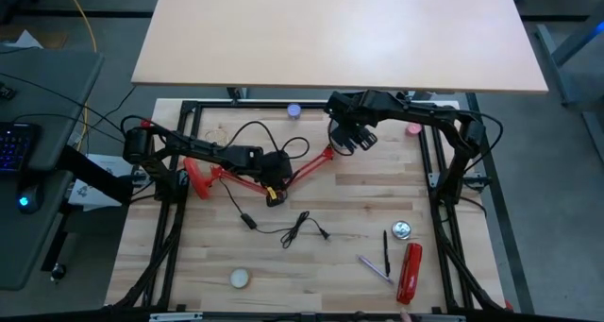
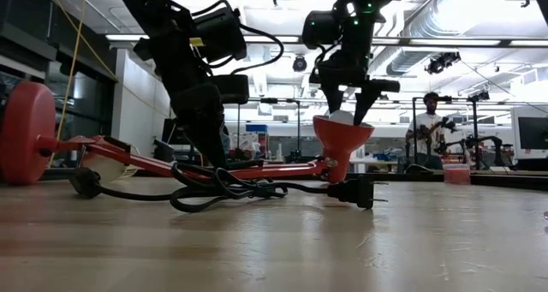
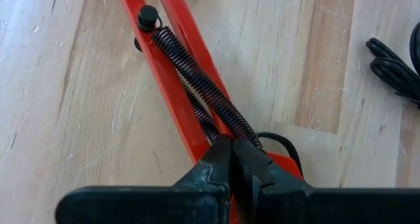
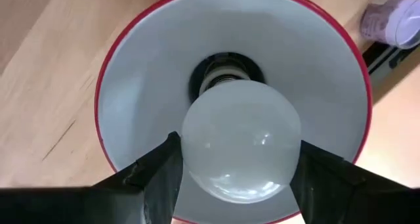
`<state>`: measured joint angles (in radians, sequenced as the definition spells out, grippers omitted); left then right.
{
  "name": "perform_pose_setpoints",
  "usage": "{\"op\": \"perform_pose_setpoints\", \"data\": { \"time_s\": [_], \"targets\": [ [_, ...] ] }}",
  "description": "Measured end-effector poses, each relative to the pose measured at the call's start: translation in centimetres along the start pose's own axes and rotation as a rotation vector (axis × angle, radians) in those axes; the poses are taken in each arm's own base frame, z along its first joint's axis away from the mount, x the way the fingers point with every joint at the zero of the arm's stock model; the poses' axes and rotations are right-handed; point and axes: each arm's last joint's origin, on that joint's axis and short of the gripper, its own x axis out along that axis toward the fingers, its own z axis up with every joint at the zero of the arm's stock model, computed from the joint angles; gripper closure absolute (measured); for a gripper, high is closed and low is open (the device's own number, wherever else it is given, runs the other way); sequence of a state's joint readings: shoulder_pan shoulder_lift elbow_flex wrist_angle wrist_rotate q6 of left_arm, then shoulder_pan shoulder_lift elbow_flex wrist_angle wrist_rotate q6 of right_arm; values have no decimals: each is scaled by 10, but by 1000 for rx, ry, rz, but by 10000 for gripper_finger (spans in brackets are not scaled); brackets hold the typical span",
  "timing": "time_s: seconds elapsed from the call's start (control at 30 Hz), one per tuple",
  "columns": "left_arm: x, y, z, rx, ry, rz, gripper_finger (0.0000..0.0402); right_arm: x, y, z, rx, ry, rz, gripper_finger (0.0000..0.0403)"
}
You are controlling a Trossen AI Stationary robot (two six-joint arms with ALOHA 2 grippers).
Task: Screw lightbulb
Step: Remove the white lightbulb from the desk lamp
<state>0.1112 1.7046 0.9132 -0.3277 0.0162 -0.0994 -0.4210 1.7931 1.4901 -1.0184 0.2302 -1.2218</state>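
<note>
Presently, on the counter [image 1: 311, 265]:

Lamp: a red desk lamp [image 1: 247, 181] lies on its side, its arm and springs flat on the wood, its shade [image 2: 343, 138] turned mouth-up.

Lightbulb: the lightbulb [image 4: 240, 140] sits inside the white-lined shade, its threaded base at the mouth of the dark socket. How far the thread has gone in I cannot tell; the base looks only partly entered.

Right pincer: the right pincer [image 4: 240, 165] is above the shade, closed on the bulb's widest part, one finger on each side.

Left pincer: the left pincer [image 3: 231, 159] is narrowed onto the lamp's red arm beside the spring, pinning it to the counter.

Step in hand: by my judgement, threading the bulb into the socket.

How to do it well: keep the bulb's axis in line with the socket, turn gently with light downward pressure, and grip only firmly enough that the glass does not slip. The left hold should stay firm so the shade does not turn with the bulb.

What the views add: the right wrist view alone shows the thread and socket. The low view shows the shade's upward tilt and the black cord [image 2: 214, 189] looped beneath the arm. The high view shows both arms' reach, and well apart, a red tool [image 1: 410, 271] and a cream ball [image 1: 241, 279].
</note>
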Motion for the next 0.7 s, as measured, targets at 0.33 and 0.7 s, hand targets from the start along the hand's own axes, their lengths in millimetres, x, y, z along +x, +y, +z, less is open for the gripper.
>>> {"op": "perform_pose_setpoints", "data": {
  "time_s": [0.33, 0.7],
  "targets": [
    [0, 0, 0, -28, 3, 2, 401, 0, -2, 1, 165, -13, -16, 162],
    [0, 0, 0, -30, -1, 1, 401, 0, -1, 2, 170, -13, -12, 162]
  ]
}}
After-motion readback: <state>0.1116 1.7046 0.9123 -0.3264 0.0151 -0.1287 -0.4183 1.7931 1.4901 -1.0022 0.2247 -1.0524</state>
